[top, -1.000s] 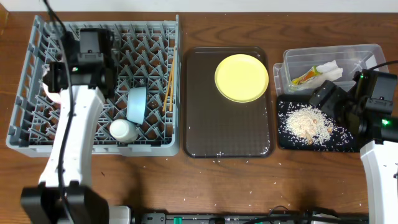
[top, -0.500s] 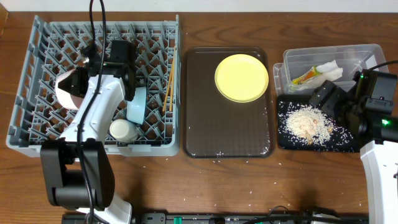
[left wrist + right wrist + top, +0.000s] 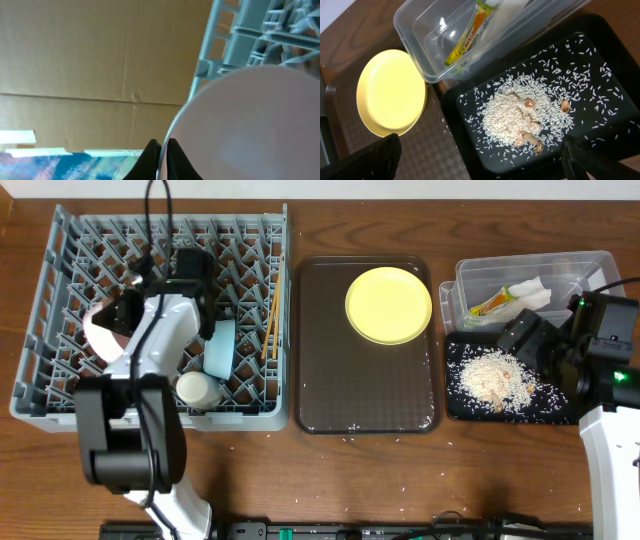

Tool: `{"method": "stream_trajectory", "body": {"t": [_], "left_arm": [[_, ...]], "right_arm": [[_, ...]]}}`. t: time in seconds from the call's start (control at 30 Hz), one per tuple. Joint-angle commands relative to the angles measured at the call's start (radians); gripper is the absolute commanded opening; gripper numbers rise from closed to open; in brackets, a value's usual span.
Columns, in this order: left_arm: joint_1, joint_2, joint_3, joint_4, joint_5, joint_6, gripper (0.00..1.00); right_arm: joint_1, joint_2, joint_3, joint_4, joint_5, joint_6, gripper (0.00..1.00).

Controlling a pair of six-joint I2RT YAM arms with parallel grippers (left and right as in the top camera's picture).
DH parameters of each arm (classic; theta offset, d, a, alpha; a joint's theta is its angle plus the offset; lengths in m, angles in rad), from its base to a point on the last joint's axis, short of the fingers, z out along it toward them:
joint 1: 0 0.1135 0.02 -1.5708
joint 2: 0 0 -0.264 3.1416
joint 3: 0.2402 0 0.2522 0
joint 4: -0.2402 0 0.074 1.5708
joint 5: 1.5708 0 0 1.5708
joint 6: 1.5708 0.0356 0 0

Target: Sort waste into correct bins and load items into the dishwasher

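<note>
Presently: the white bowl [image 3: 98, 330] is at left-centre of the overhead frame, tipped on edge among the pegs of the grey dish rack [image 3: 250, 225]. The left tool [image 3: 161, 150] is clamped on its rim. The wrist view shows the dark fingers [image 3: 149, 157] pinched close together over the bowl's edge at bottom centre. I judge the rim hold lets the bowl stand on edge between pegs rather than lie flat. I cannot tell whether it is seated or just clear of the pegs.

Right of it in the rack are the light blue bowl [image 3: 220, 348], also on edge, the small white cup [image 3: 198, 388] below it, and the chopsticks [image 3: 270, 325] laid along the right side.

Mid-frame, the yellow plate [image 3: 388, 304] lies flat at the upper right of the brown tray [image 3: 365, 395], not yet loaded.

Far right, the clear tub [image 3: 585, 265] holds the sachet [image 3: 490, 304] and paper wrapper [image 3: 532, 290]. Just below it, the black tray [image 3: 555, 412] carries the rice [image 3: 492, 375]. A few grains are scattered on the surface.

The right tool [image 3: 480, 145] hangs over the black tray, jaws wide apart and holding nothing. The plate looks like its likely next job.
</note>
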Motion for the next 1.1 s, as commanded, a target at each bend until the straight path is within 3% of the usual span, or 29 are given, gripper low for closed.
{"method": "stream_trajectory", "body": {"t": [0.0,0.27,0.3,0.33,0.43,0.5,0.63,0.7,0.77,0.87,1.0,1.07], "left_arm": [[-0.047,0.004,0.000,0.000,-0.016,-0.027,0.07],[-0.170,0.005,0.000,0.002,-0.015,-0.027,0.10],[-0.195,0.005,0.000,0.002,-0.016,-0.027,0.17],[-0.212,0.002,0.000,0.001,-0.016,-0.022,0.35],[-0.252,-0.037,0.000,-0.002,-0.015,-0.024,0.51],[-0.285,-0.123,0.002,-0.002,0.079,-0.024,0.53],[-0.298,-0.278,0.002,-0.014,0.360,-0.024,0.53],[-0.296,-0.380,0.002,-0.018,0.534,-0.036,0.45],[-0.294,-0.459,0.002,-0.033,0.637,-0.058,0.10],[-0.243,-0.505,0.001,-0.079,0.738,-0.133,0.08],[-0.013,-0.449,-0.017,-0.092,1.127,-0.140,0.07],[0.074,-0.404,-0.017,-0.078,1.220,-0.140,0.07]], "right_arm": [[-0.010,-0.012,0.005,-0.001,-0.001,0.010,0.99],[-0.010,-0.012,0.005,-0.001,-0.001,0.010,0.99],[-0.010,-0.012,0.005,-0.001,-0.001,0.010,0.99],[-0.010,-0.012,0.005,-0.001,-0.001,0.010,0.99],[-0.010,-0.012,0.005,-0.001,-0.001,0.010,0.99],[-0.010,-0.012,0.005,-0.001,-0.001,0.010,0.99],[-0.010,-0.012,0.005,-0.001,-0.001,0.010,0.99],[-0.010,-0.012,0.005,-0.001,-0.001,0.010,0.99],[-0.010,-0.012,0.005,-0.001,-0.001,0.010,0.99],[-0.010,-0.012,0.005,-0.001,-0.001,0.010,0.99],[-0.010,-0.012,0.005,-0.001,-0.001,0.010,0.99],[-0.010,-0.012,0.005,-0.001,-0.001,0.010,0.99]]}}
